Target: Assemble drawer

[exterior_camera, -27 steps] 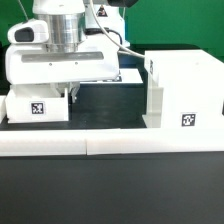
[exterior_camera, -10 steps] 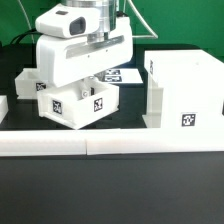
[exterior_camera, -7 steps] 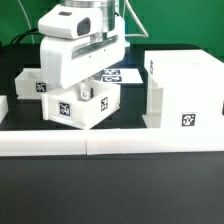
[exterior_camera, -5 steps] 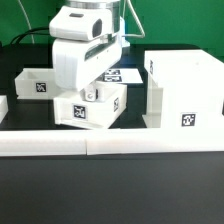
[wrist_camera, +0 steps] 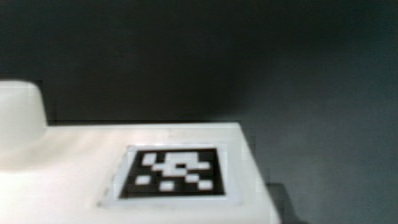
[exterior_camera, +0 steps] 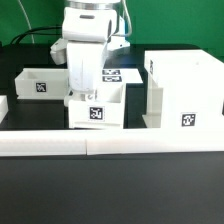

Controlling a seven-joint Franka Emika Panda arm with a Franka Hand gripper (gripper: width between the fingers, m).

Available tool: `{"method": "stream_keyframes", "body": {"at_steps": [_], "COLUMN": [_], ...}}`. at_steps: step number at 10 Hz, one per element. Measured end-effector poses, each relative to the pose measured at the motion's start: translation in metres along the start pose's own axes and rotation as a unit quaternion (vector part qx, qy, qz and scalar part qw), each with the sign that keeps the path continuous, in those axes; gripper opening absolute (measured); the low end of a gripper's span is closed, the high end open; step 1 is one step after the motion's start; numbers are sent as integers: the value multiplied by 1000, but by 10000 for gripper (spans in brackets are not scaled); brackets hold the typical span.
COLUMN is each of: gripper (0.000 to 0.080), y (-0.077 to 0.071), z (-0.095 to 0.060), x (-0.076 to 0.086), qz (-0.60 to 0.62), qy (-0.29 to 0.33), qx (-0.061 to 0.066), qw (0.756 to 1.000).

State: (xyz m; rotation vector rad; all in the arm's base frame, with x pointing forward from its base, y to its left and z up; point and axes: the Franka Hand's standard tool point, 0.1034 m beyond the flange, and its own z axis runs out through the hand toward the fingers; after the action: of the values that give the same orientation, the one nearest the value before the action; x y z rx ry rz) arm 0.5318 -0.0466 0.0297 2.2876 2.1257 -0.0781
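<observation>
Exterior view first: the small white plastic open-top tray in my gripper was tilted a second ago and is now level and square. It has also travelled toward the exterior view's right, closing on the tall white open-fronted box housing. The tray is now near the housing's side, low over the black table; whether it touches the table I cannot tell. My fingers are closed down on the tray's wall from above, and since the tray has moved with me, I judge the hold good. I take it the carry is nearly over and lining up with the housing's open front comes next. Nothing is slid in yet.

The wrist view shows a white face with one black-and-white square marker close under the camera. A rounded white part at the edge I cannot identify.

Counting:
- one housing
- two trays: the one I hold and a second white tray, well apart toward the exterior view's left
- one gripper
- one flat white marker board behind
- one long low white border wall in front
</observation>
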Motion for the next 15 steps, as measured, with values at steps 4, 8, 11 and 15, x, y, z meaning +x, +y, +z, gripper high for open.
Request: {"method": "stream_keyframes", "body": {"at_steps": [4, 8, 11, 15], "gripper": [42, 42, 42, 42], "y": [7, 6, 10, 10], "z": [0, 3, 2, 4], "x": [14, 11, 24, 23], "qz": [-15, -12, 3, 8], "qy": [1, 1, 5, 6], "qx": [-1, -9, -13, -24], "qw": [1000, 1000, 1000, 1000]}}
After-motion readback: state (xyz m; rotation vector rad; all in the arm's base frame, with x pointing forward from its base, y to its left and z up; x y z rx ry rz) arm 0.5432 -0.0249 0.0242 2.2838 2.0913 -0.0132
